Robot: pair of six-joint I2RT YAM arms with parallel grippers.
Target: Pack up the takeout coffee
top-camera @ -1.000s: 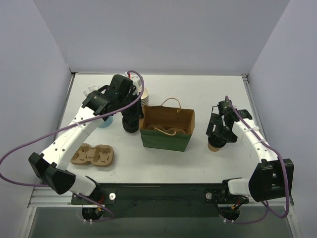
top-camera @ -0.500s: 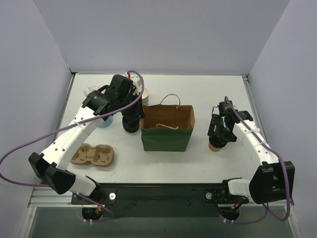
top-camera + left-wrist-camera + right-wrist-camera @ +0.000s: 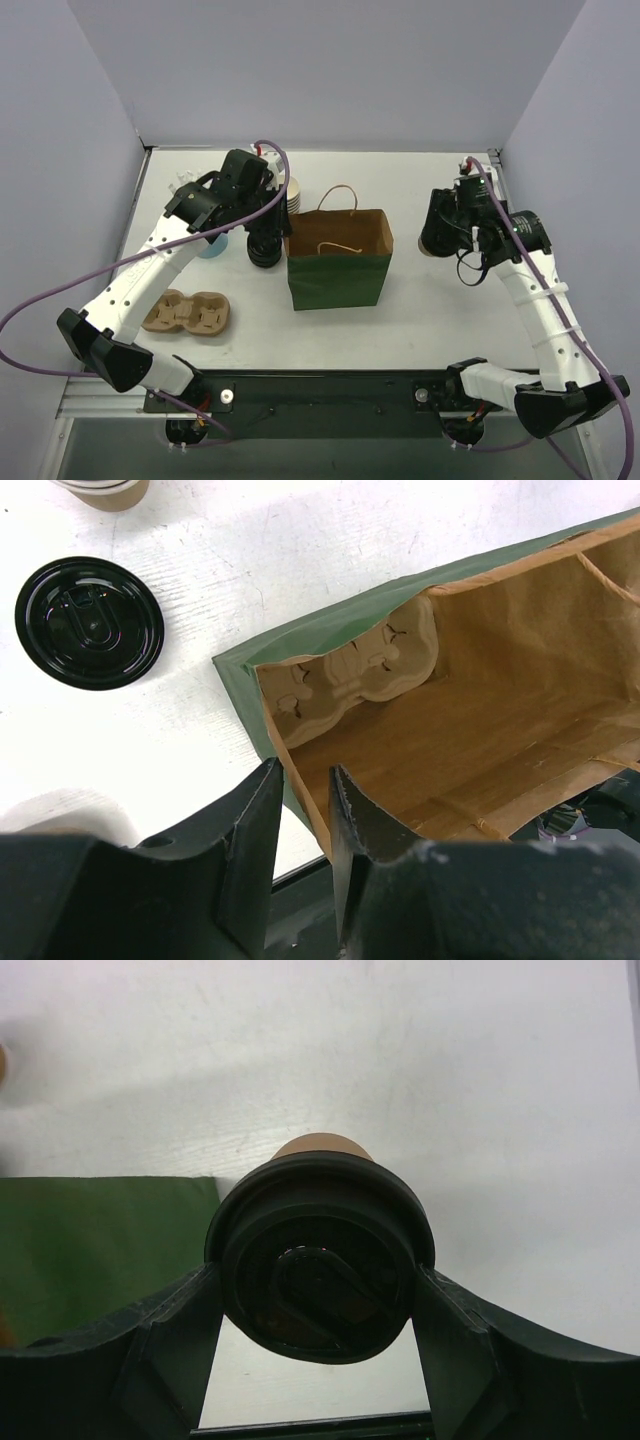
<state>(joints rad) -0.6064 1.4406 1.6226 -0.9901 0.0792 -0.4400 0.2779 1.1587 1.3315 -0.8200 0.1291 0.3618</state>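
Top external, one takeout coffee (image 3: 428, 244) in right gripper (image 3: 436, 232), one bag (image 3: 338, 282)

The takeout coffee (image 3: 318, 1285), a small kraft-brown paper cup wearing a round black plastic lid, is sitting gripped at the lid's rim between the fingers of the right tool (image 3: 433, 240). It is hanging lifted over the white table (image 3: 420, 310), lid toward the wrist, tan base pointing away, just right of the green bag (image 3: 338, 282).
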